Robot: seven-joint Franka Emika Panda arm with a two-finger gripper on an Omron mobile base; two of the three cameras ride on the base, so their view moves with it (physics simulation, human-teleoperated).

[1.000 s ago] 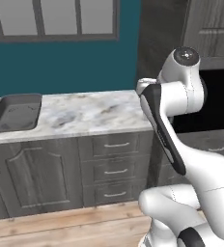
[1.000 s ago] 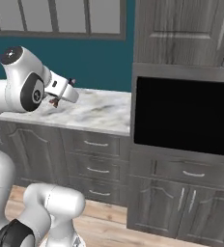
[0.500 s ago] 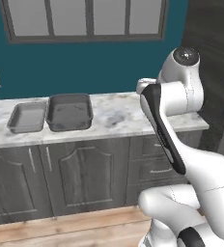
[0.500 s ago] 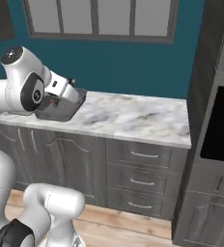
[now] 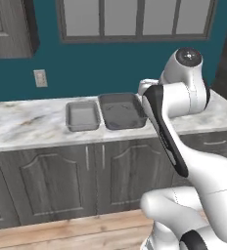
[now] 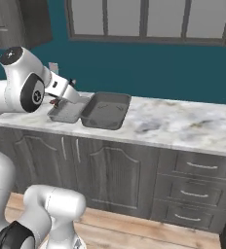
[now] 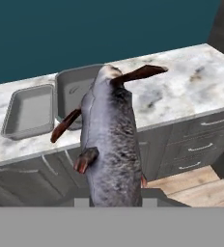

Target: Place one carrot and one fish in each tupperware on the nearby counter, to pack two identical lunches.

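The marbled worktop (image 5: 22, 124) carries two grey trays mid-frame: small tray (image 5: 82, 116) just beside, left of, larger tray (image 5: 120, 110).

Grey fish (image 7: 111, 140) held upright; two empty grey tupperware (image 5: 82, 115) side by side on counter (image 5: 27, 124).

The fish (image 7: 111, 140) stood lengthwise out from between the jaws, its head end farthest from them. Beyond it, on the counter (image 7: 181, 91), the two tupperware trays sat side by side, touching or nearly so: the smaller tray (image 7: 29, 111) left of the fish, the larger tray (image 7: 73, 91) directly behind it and partly hidden. Cabinet doors (image 5: 47, 183) and drawers (image 7: 201, 140) lay under the counter, and a window (image 5: 135, 19) stood above it.
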